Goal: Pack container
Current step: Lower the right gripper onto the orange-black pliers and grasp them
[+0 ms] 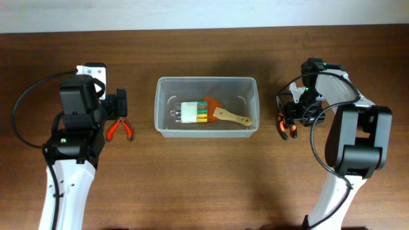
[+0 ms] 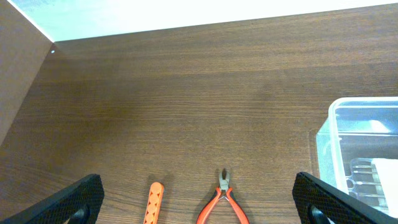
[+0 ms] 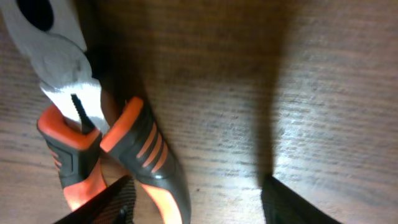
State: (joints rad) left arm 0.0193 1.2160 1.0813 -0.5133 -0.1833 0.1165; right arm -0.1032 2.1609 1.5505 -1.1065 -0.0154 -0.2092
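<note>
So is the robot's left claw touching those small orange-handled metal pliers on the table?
Apart. The left wrist view shows the black fingers of the left gripper at the bottom corners, with tabletop visible between each and the small orange-handled pliers.

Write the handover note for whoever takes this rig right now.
Left pincer: open, empty, above the small orange pliers.
Right pincer: open, empty, low over the black-and-orange pliers, not gripping them.
Container: mid-table, between the arms.
Done: a brush and a small clear case lie inside.
Left: both pliers, plus an orange handle beside the small ones.
</note>
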